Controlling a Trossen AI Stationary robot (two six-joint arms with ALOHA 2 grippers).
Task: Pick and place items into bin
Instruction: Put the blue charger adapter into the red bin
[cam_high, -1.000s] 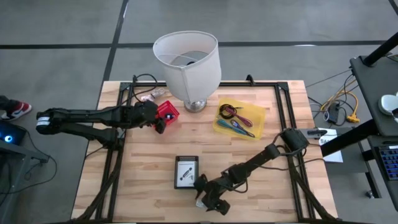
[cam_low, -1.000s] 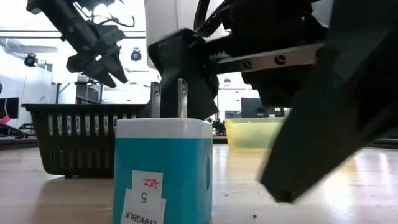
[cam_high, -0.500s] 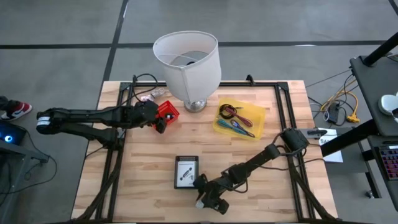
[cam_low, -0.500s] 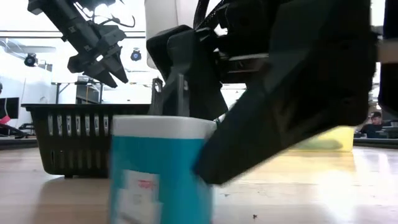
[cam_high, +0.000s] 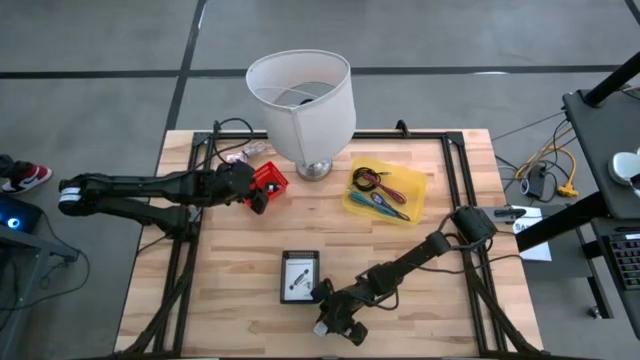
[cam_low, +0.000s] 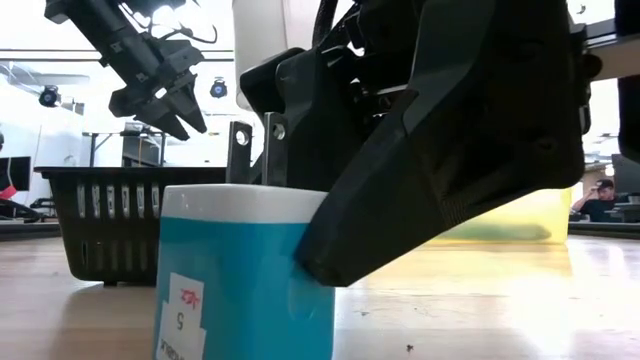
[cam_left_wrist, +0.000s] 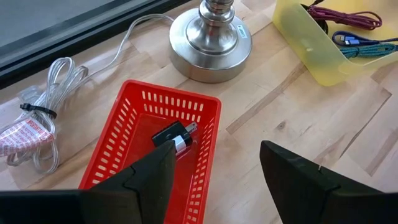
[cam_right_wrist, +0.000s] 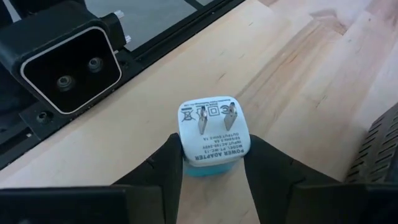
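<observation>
While the big white lampshade stands at the back of the worktop, the black basket sits well in front of its base, and the right claw is just past the basket's near corner. A second ago its fingers stood apart from the teal power adapter; now they press both its sides, prongs up, so I'd judge the grasp made and lifting next. The left claw hangs open over the red bin beside the lamp base.
</observation>
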